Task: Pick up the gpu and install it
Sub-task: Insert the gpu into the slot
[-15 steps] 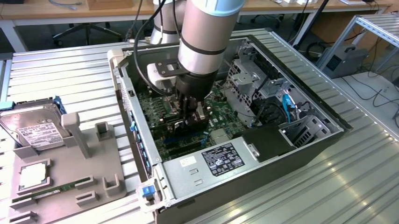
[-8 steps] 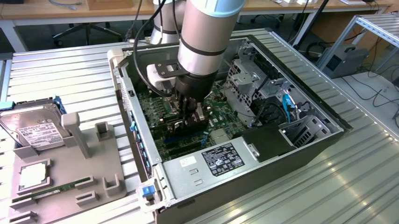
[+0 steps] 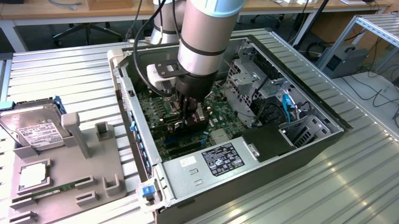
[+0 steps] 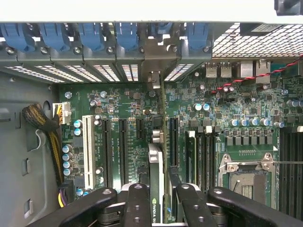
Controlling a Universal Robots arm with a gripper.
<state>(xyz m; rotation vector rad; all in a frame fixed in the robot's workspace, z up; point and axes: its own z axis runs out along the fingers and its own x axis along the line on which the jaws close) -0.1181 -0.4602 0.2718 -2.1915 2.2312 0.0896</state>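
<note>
The gpu (image 4: 156, 177) stands on edge inside the open computer case (image 3: 324, 135), over the green motherboard (image 4: 236, 109) among its long expansion slots. Its silver bracket (image 4: 152, 78) reaches the rear slot openings under the blue clips. My gripper (image 4: 162, 189) straddles the card from above, with a black finger (image 4: 137, 203) pressed against each face. In the exterior view, the gripper (image 3: 190, 117) hangs straight down into the case, low over the board, and the card is mostly hidden beneath it.
A silver power supply (image 3: 212, 161) fills the case's near end, with drive cages and a blue cable (image 3: 287, 105) on the exterior view's right. A cable bundle (image 4: 45, 127) lies beside the slots. Outside, a grey fixture (image 3: 93, 158) holds a hard drive (image 3: 34, 128) and a memory stick (image 3: 53, 191).
</note>
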